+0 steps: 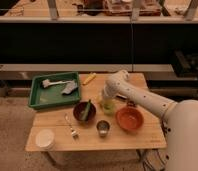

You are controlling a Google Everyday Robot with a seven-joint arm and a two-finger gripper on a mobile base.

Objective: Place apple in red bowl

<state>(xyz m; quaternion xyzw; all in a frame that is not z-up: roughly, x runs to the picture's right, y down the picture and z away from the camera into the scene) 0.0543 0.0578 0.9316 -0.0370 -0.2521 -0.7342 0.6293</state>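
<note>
The apple, a small round yellowish fruit, sits low at the table's middle, just left of the red bowl. My gripper reaches straight down onto it from above and is shut around it, hiding its top. The arm comes in from the lower right and passes above the red bowl's far side. The red bowl, wide, shallow and orange-red, stands on the table's right part with nothing in it.
A dark brown bowl holding a green thing stands left of the apple. A small metal cup is near the front, with a white round container at the front left. A green tray lies at the back left.
</note>
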